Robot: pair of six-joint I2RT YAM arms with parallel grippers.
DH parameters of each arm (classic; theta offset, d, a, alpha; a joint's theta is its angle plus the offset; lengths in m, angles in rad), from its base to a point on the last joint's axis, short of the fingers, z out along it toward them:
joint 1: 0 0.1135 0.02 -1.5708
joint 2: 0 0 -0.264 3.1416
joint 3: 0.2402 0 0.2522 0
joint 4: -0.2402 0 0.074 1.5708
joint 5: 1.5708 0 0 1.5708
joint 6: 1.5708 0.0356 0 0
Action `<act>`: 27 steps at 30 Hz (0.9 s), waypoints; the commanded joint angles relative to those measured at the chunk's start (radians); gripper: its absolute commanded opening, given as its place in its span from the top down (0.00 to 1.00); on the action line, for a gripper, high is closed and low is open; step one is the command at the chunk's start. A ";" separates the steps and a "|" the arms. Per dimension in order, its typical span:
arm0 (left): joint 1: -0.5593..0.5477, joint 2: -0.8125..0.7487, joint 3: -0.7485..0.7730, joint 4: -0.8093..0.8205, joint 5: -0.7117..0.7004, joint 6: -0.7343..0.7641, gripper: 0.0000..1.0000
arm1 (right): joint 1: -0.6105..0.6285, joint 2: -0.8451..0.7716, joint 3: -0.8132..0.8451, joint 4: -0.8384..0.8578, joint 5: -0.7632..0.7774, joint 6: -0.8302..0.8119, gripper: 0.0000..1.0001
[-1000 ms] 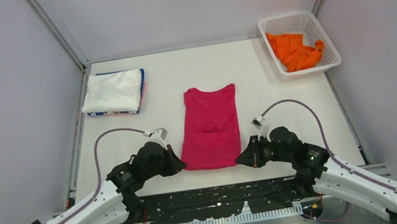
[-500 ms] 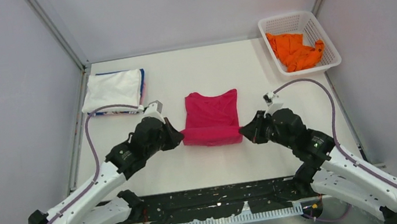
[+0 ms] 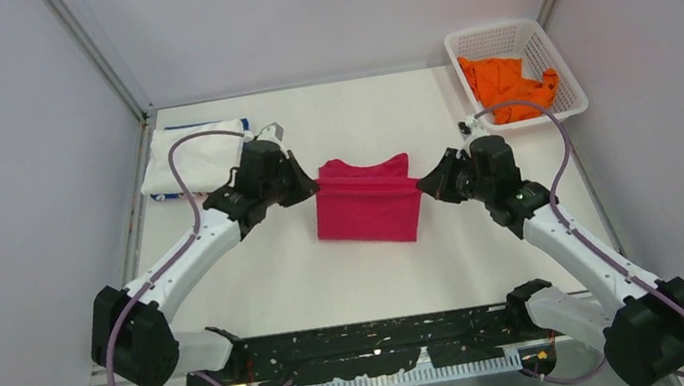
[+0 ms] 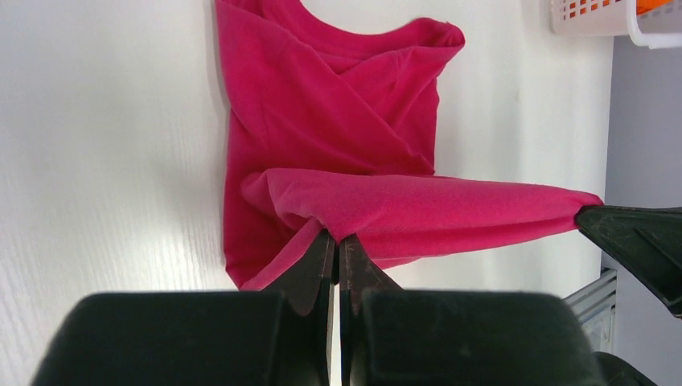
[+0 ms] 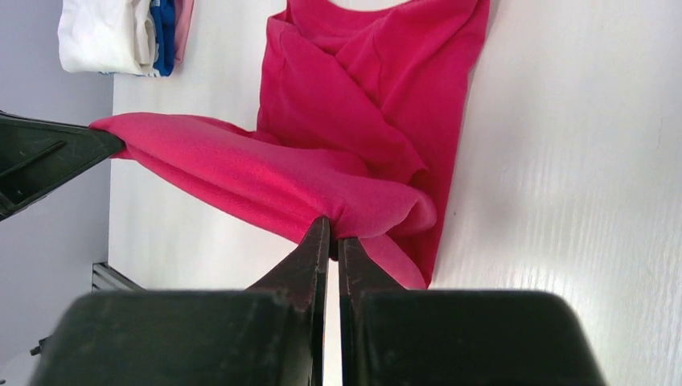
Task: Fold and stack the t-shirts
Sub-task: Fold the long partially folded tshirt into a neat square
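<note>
— Where do we have the magenta t-shirt (image 3: 368,212)?
— Mid-worktop (image 3: 310,283), one fold raised between us: our left claw (image 3: 314,187) and right claw (image 3: 421,185) each pinched tight on an end.

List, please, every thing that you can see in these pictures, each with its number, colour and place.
magenta t-shirt: 1, magenta-pink, middle of the table, one edge lifted off the table over the rest of the shirt
folded t-shirts: 1 stack, white on top, blue and pink edges below, far left corner
orange t-shirt: 1, orange, crumpled inside the basket
lattice basket: 1, white plastic, far right corner
table: 1, white
left gripper: 1, black, shut on the left corner of the lifted edge
right gripper: 1, black, shut on the right corner of the lifted edge
</note>
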 commanded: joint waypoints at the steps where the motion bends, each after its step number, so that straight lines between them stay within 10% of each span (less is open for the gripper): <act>1: 0.045 0.064 0.103 0.041 -0.006 0.072 1.00 | -0.066 0.097 0.081 0.109 -0.054 -0.046 0.95; 27: 0.168 0.564 0.451 -0.003 0.081 0.068 1.00 | -0.173 0.724 0.384 0.245 -0.187 -0.077 0.95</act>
